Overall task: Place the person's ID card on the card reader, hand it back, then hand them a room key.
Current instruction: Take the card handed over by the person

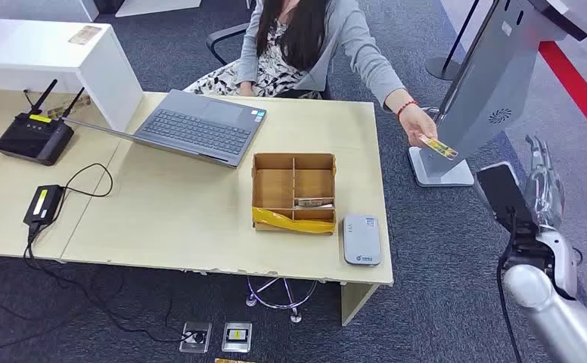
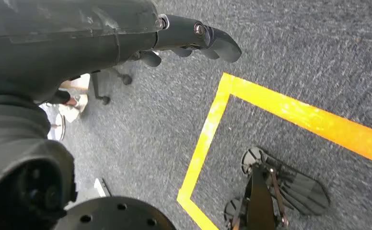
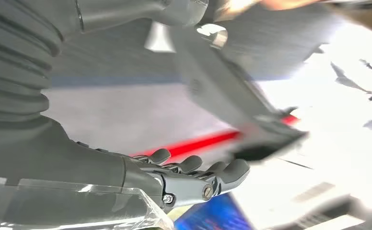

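From the head view, a person in a grey top [image 1: 328, 45] sits behind the pale wooden bench [image 1: 177, 219] and holds out a small yellow ID card [image 1: 437, 147] past its edge. The flat grey card reader [image 1: 361, 239] lies just beside the brown cardboard box with compartments [image 1: 293, 193]. The right hand [image 1: 541, 185] is raised near the card, holding nothing, its fingers apart.

In the left wrist view, the left hand [image 2: 193, 40] hangs over grey carpet, its fingers stretched out open, holding nothing.

In the right wrist view, the right hand's dark fingers [image 3: 198, 175] hold nothing.

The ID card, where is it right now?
In the head view, the ID card is in the person's outstretched hand, beyond the desk's right end beside the grey kiosk stand.
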